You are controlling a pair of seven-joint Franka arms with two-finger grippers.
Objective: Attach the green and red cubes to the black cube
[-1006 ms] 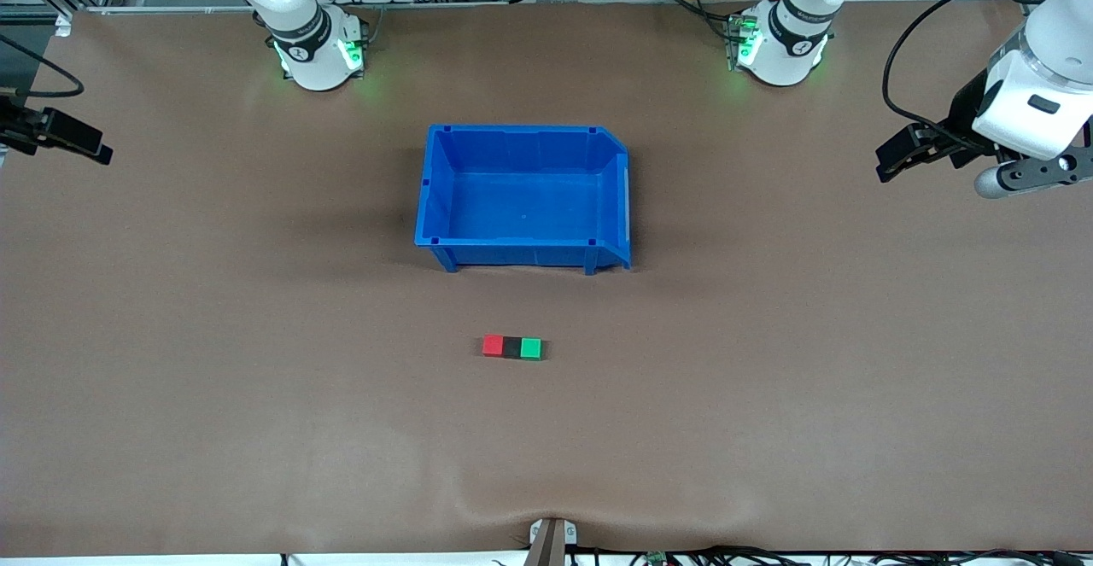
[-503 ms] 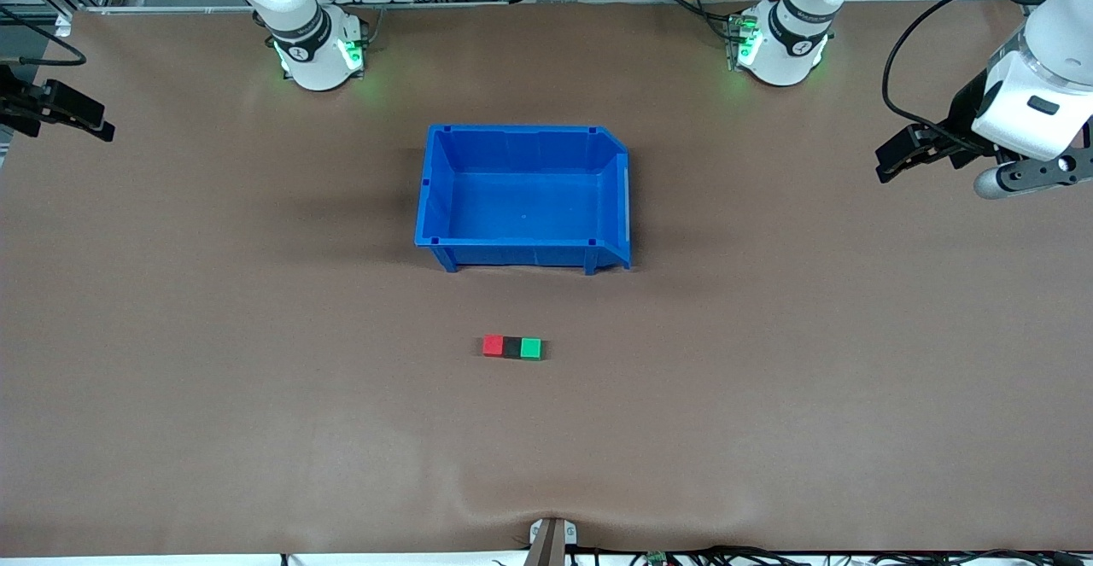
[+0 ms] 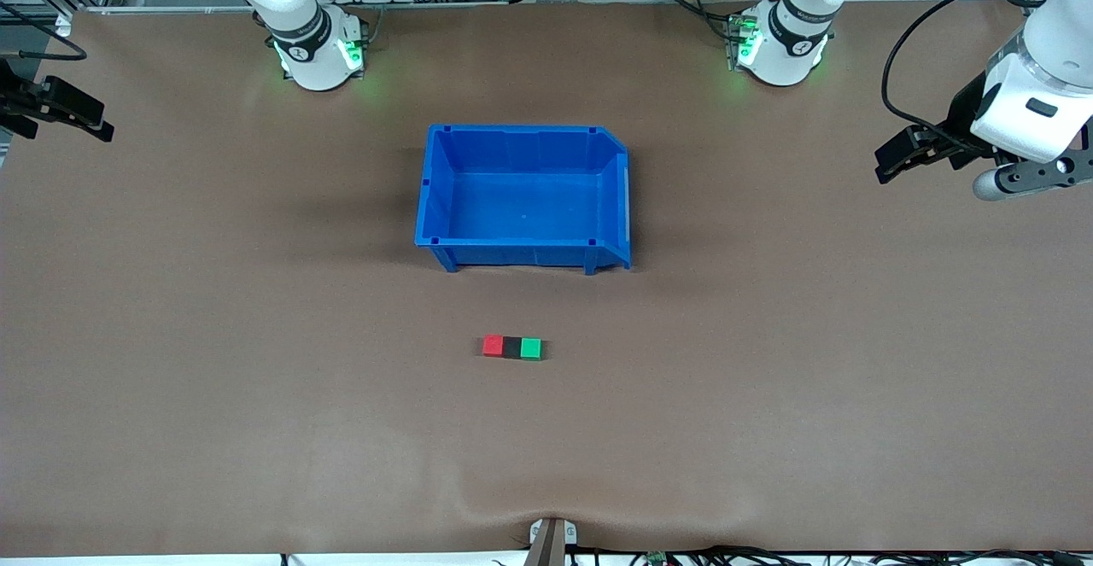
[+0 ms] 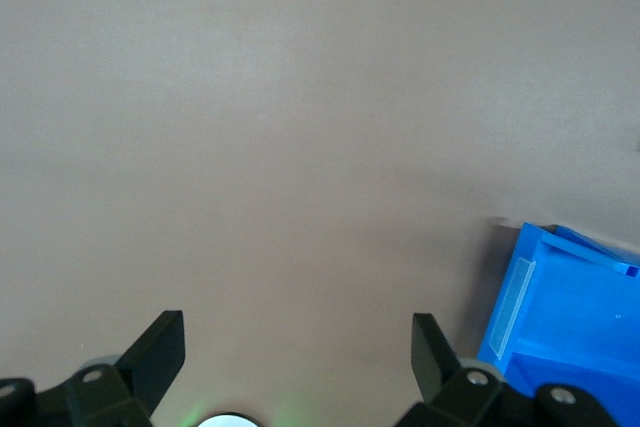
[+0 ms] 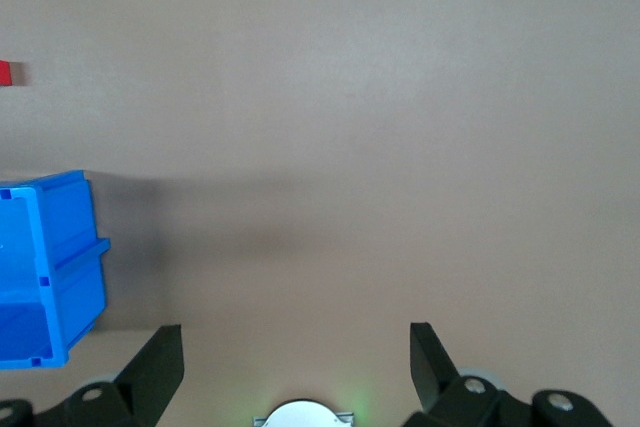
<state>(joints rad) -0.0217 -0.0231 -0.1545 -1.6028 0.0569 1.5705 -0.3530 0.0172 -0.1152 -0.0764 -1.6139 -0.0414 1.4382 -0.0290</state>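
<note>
Three cubes touch in a row on the surface, nearer the front camera than the bin: black cube between, red cube toward the right arm's end, green cube toward the left arm's.

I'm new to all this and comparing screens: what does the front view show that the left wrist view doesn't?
Only the front view: the red cube, black cube and green cube joined in a row, and the right gripper.

Only the left wrist view: the left gripper close up, open over bare table.

Both: the blue bin and the table.
</note>
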